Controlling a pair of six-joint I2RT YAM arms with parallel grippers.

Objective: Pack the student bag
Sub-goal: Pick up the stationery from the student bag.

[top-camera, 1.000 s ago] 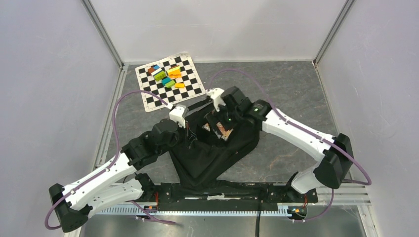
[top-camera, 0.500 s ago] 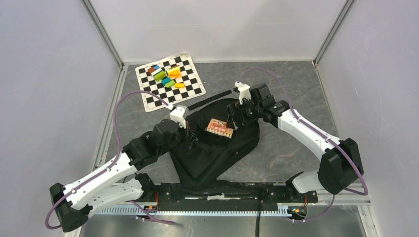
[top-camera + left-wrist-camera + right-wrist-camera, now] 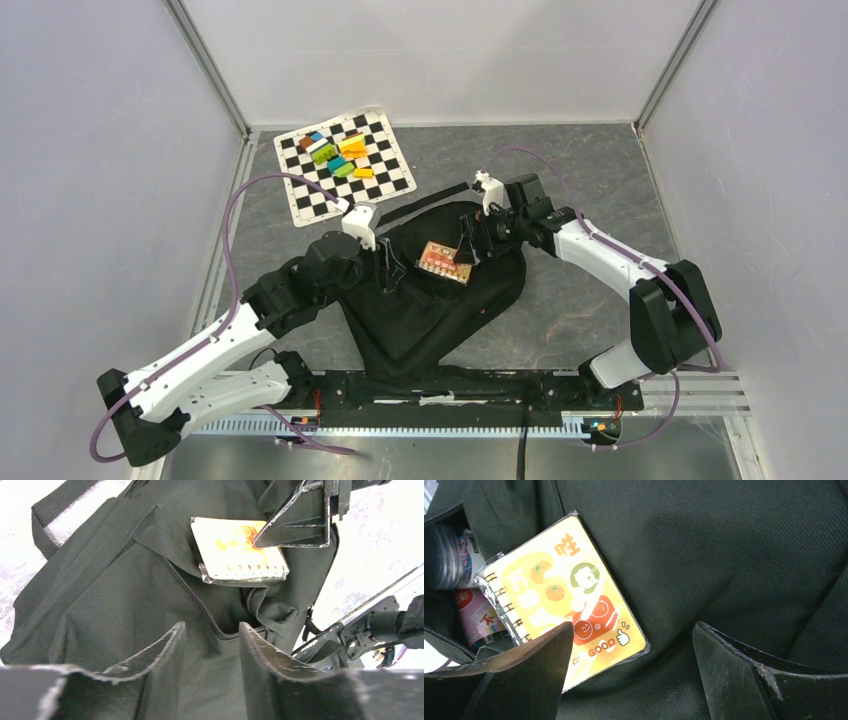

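Student bag, notebook on top of its fabric, items inside mostly hidden

Figure. A robotics laboratory test cell, as I see it from my remote station. Plain pale panels close the left, back and right sides and meet at bare aluminium posts. The working surface is a mottled grey table. The left arm and right arm that I drive are white and black machines bolted to a black plate, which sits beside a slotted metal rail at the near edge. Purple cables loop from the arms in the open. A checkerboard sheet carrying small coloured blocks lies at the back left.
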